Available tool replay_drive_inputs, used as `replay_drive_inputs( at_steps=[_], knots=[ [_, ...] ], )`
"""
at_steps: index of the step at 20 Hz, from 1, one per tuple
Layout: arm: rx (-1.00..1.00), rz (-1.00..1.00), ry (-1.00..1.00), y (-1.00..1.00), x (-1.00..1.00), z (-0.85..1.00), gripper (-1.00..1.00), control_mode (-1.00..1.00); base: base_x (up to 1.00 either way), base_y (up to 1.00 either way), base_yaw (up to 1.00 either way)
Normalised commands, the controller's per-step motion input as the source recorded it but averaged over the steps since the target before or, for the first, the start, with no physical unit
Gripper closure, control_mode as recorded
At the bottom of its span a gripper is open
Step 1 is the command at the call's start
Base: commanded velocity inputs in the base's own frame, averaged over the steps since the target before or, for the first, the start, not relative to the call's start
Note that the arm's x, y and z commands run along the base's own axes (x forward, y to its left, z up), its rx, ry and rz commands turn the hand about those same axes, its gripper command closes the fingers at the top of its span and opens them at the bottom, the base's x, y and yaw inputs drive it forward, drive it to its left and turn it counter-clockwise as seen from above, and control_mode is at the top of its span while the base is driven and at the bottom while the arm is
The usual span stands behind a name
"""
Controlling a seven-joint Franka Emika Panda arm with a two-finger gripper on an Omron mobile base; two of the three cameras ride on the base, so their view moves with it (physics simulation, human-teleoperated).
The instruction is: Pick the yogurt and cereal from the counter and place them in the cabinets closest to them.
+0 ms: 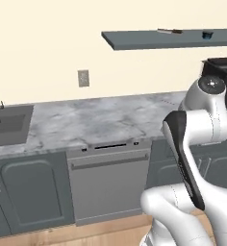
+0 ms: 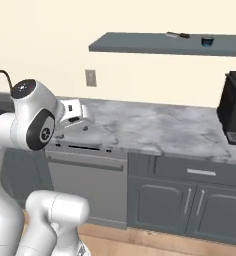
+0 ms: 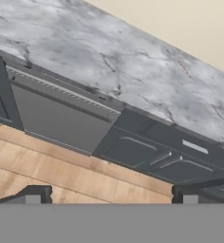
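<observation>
Your bench [image 1: 101, 117] runs long and marbled across both base views, carrying neither task item on the stretch you can see. Above it hangs the shelf slab [image 2: 155, 44] — a small dark-blue cup with a dark rim, not clearly the yogurt [image 2: 207, 41], sits near its right end, so neither half looks done. A flat dark thing [image 2: 178, 35] lies just left of it; you cannot tell what it is. The cereal remains to be found. The jaws [image 3: 109, 194] stand released and empty in the hand view — tips well apart, aimed over the bench edge.
</observation>
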Motion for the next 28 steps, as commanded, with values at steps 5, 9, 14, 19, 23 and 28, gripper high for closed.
replay_drive_inputs(
  at_steps=[5, 9, 14, 19, 23, 28],
  knots=[
    [0.0, 0.0, 0.0, 0.0, 0.0, 0.0, -1.0, 1.0, -0.02, 0.59, 0.0],
    [0.0, 0.0, 0.0, 0.0, 0.0, 0.0, -1.0, 1.0, 0.0, 0.61, -0.01],
    [0.0, 0.0, 0.0, 0.0, 0.0, 0.0, -1.0, 1.0, 0.0, 0.64, -0.02],
    [0.0, 0.0, 0.0, 0.0, 0.0, 0.0, -1.0, 1.0, 0.0, 0.67, -0.02],
    [0.0, 0.0, 0.0, 0.0, 0.0, 0.0, -1.0, 1.0, 0.0, 0.68, -0.03],
    [0.0, 0.0, 0.0, 0.0, 0.0, 0.0, -1.0, 1.0, 0.0, 0.7, -0.04]
  ],
)
